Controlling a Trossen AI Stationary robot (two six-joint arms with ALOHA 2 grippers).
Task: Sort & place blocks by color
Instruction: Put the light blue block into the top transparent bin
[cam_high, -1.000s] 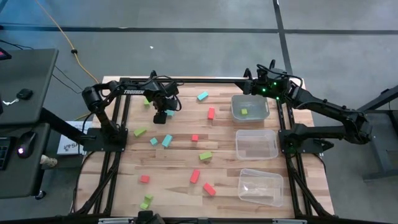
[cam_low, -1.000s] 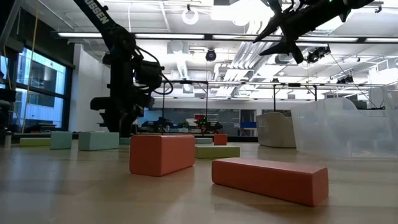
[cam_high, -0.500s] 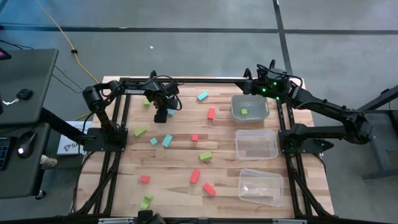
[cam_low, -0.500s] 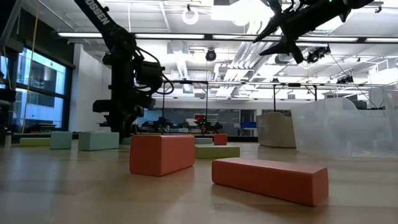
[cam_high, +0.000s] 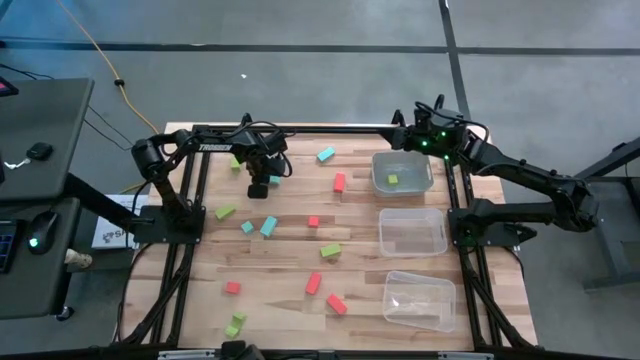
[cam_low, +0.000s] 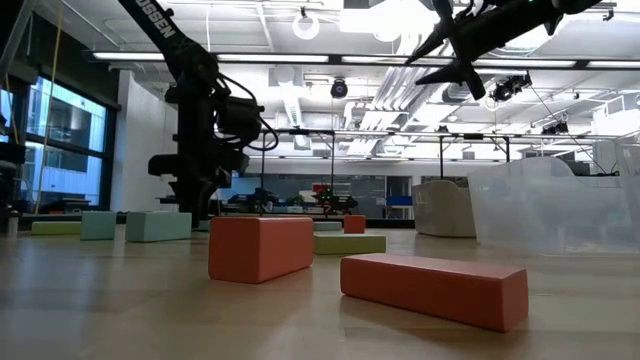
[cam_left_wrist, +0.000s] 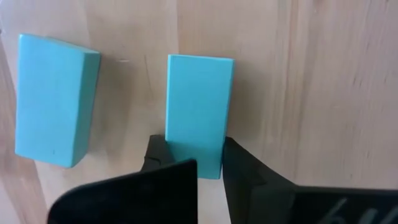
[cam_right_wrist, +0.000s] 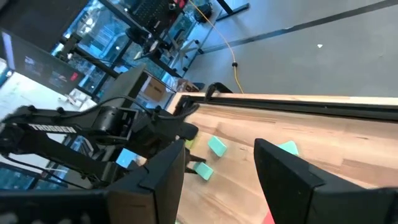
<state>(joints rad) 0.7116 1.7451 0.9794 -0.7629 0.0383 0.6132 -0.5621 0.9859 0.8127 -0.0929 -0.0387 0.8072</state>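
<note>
Left wrist view — the left gripper is closed at the near end of a light blue bar lying flat on the tabletop, with nothing between its fingers; a second light blue block is lying just beside it, not touching. High view — this pair is sitting in the far-left part of the tabletop, under the left gripper. The other blocks are lying scattered over the wood: red-orange pieces such as one near the centre far edge and two toward the near edge, green ones such as one mid-table, further blue ones at left centre. Three clear bins are standing in a column on the right; the far bin is holding one green block, the other two appearing empty. The right gripper is hovering at the far edge near that bin, fingers apart, holding nothing. Risk, as a judgement: the hold is sitting at one end of the bar, so on lifting it could pivot or slip out — and a sideways drag could knock the neighbouring blue block.
</note>
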